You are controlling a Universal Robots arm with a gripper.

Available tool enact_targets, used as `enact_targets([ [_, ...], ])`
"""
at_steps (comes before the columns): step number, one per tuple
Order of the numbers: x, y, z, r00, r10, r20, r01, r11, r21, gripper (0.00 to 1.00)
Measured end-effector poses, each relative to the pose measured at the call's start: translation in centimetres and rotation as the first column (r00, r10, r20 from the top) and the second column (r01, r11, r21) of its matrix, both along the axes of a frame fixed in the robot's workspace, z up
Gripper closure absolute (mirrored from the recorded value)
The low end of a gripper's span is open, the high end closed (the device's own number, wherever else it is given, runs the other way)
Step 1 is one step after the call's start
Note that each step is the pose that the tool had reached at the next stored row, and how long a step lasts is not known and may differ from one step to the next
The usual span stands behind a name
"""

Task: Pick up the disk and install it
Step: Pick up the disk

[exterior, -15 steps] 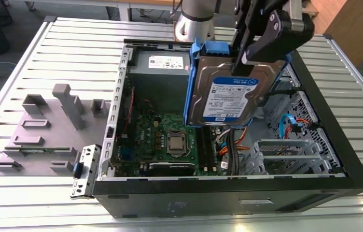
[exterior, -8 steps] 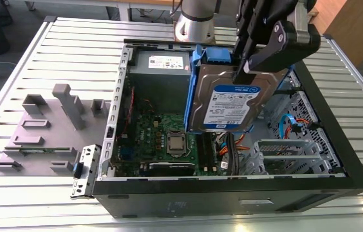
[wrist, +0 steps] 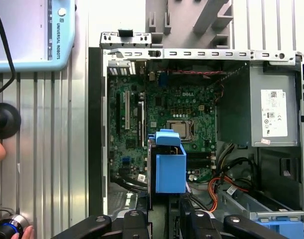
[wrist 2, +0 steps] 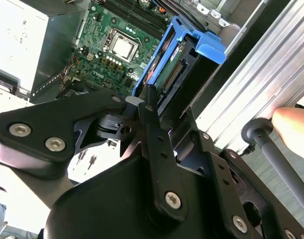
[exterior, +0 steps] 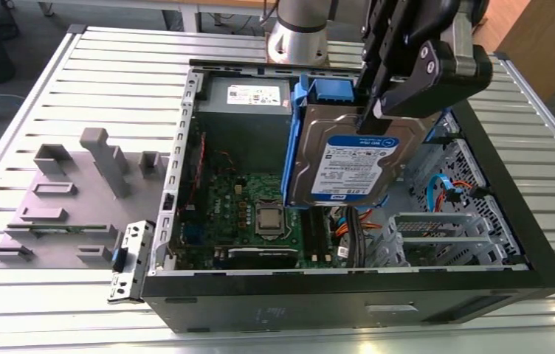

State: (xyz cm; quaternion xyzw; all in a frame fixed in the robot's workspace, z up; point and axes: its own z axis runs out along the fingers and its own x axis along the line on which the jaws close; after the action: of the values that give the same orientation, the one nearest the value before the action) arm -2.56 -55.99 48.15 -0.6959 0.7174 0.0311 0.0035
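— Where are you in the job?
— Exterior view first. I have the disk (exterior: 356, 166) in the air, so I'd call the pick-up done and the install in hand. The gripper (exterior: 381, 125) is clamped on its upper edge. The disk hangs tilted, label out, over the open case (exterior: 356, 279), between the power supply (exterior: 248, 99) at the case's far edge and the cage (exterior: 445, 236) near its front corner. As far as I can see, it touches nothing inside. The case sits on the table (exterior: 32, 310).
— What does seating it take?
— My judgement: squaring the disk to its bay and clearing the cables (exterior: 452, 184) by the cage. I can't tell which bay takes it, because the disk covers what lies behind it.
— Second wrist view?
— The gripper (wrist 2: 168, 107) pinches the disk (wrist 2: 167, 59) by its blue frame, with the board (wrist 2: 117, 45) beyond. The gripper's own body hides part of the contact. A hand (wrist 2: 291, 124) is out past the case, by the table's slats.
— First wrist view?
— The disk (wrist: 170, 169) is edge-on over the board (wrist: 162, 109), so its label is hidden. The gripper (wrist: 167, 211) is cut off, and I can't make out the fingertips there.
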Motion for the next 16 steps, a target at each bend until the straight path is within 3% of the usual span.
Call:
enact_targets([
  [16, 0.0, -1.41, -0.3, 1.0, 0.0, 0.0, 0.0, 1.0, -0.0009, 0.65],
])
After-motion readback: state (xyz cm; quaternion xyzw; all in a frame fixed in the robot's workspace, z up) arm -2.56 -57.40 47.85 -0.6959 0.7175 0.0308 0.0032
